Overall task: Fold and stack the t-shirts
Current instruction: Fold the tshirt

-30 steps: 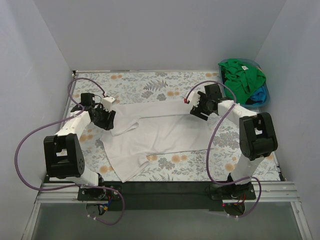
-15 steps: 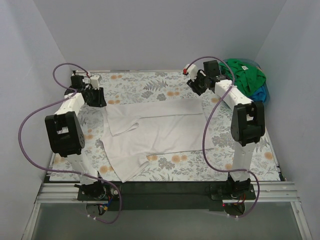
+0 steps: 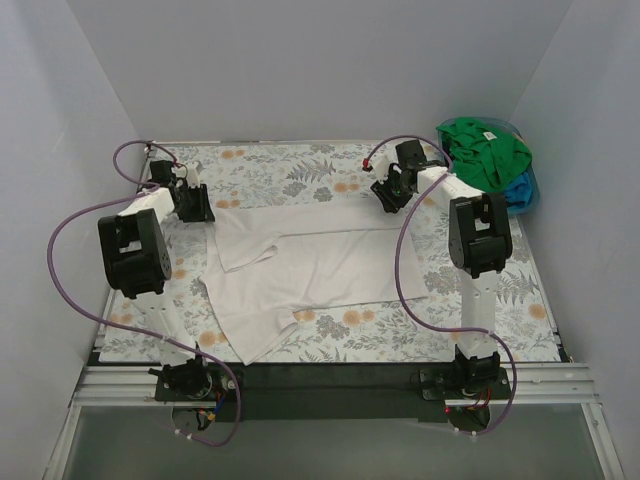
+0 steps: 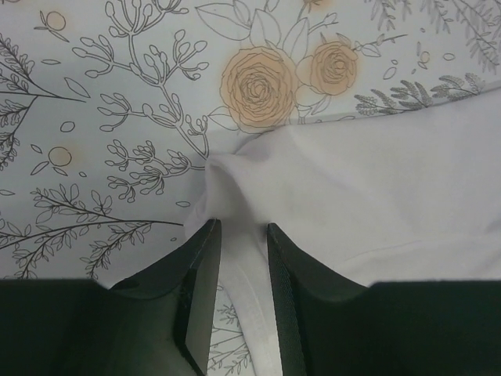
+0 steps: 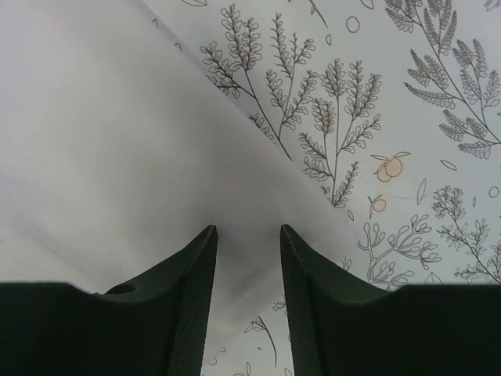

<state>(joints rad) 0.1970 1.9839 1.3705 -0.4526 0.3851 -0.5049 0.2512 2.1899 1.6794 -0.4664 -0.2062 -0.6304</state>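
White t-shirt [image 3: 300,265] spread on floral table [image 3: 300,170]; left pincer [image 4: 239,235] part open around its far-left corner, right pincer [image 5: 247,235] part open over its far-right edge

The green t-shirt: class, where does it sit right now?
In the top view the green t-shirt is bunched at the table's far right corner, on top of a blue t-shirt, just beyond the right gripper.

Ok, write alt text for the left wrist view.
Seen from the wrist, the left gripper straddles a bunched corner of the white t-shirt, a strip of fabric running between its dark fingers. The shirt lies on a floral table cloth with orange roses and leafy line drawings.
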